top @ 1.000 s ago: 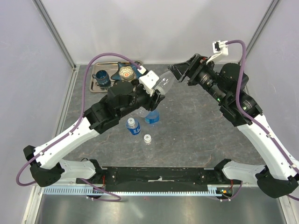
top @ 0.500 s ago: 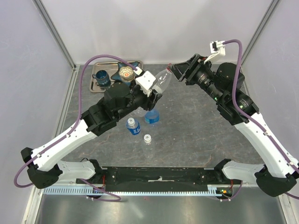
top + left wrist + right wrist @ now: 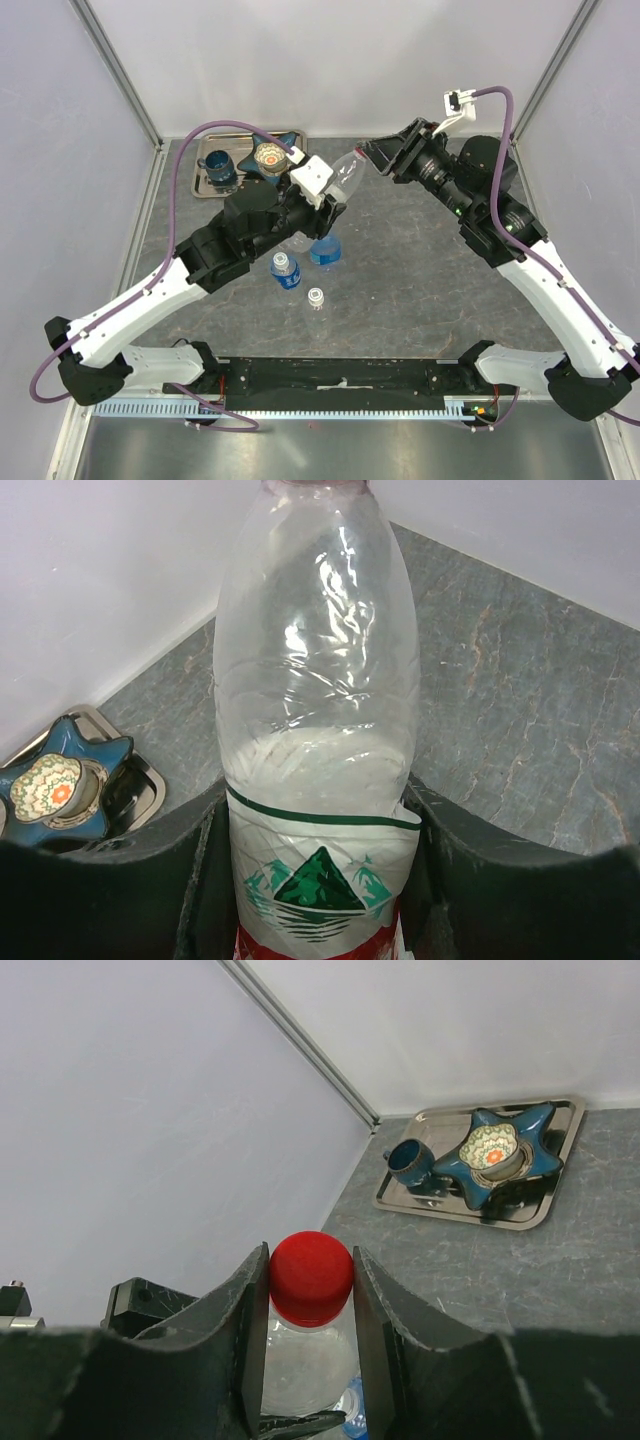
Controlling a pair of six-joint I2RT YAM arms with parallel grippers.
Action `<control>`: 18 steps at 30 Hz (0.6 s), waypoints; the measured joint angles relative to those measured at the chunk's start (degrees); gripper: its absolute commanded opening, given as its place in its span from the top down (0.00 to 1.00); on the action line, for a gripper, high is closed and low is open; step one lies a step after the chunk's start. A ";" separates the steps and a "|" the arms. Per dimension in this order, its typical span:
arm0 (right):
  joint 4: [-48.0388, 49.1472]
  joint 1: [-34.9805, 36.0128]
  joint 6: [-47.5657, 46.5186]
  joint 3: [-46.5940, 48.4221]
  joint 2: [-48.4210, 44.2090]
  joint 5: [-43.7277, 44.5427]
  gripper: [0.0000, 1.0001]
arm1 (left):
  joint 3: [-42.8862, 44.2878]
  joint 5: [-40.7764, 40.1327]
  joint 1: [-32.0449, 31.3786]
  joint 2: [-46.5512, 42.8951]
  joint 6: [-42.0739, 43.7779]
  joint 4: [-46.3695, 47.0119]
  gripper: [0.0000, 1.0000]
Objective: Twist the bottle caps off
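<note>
My left gripper [image 3: 320,885] is shut on the red-labelled clear bottle [image 3: 318,700], both fingers pressed against its label, and holds it raised and tilted above the table [image 3: 400,260]. The bottle's red cap [image 3: 311,1278] sits between the fingers of my right gripper [image 3: 311,1282], which touch it on both sides. In the top view the two grippers meet at the back of the table, left gripper [image 3: 330,195] on the bottle [image 3: 347,172], right gripper [image 3: 373,157] at its neck. A blue-labelled bottle [image 3: 286,271], a blue-tinted bottle [image 3: 325,251] and a tiny white-capped bottle [image 3: 316,298] stand below.
A metal tray [image 3: 203,186] at the back left corner carries a dark blue mug [image 3: 219,170] and a blue star-shaped dish [image 3: 271,155]. The same tray [image 3: 545,1212], mug [image 3: 408,1163] and dish [image 3: 497,1155] show behind the cap in the right wrist view. Walls enclose the table.
My right gripper moved left onto the bottle's neck and closed from wide open onto the red cap. The left arm held the bottle in place.
</note>
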 measured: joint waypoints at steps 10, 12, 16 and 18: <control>0.98 -0.04 -1.95 -0.94 -0.22 -3.52 1.00 | -1.97 1.90 0.39 -1.84 -0.02 0.33 0.85; 1.20 -0.17 -3.65 -0.94 -0.68 -5.57 1.00 | -2.03 6.01 1.42 -2.43 -0.35 0.02 0.85; 1.51 -0.76 -8.09 -0.90 -2.47 -10.97 1.00 | -0.55 19.45 5.27 -2.36 -2.62 -1.53 0.84; 2.49 -0.94 -10.36 -0.70 -3.48 -14.01 1.00 | 1.16 26.49 6.82 -1.51 -4.37 -2.29 0.85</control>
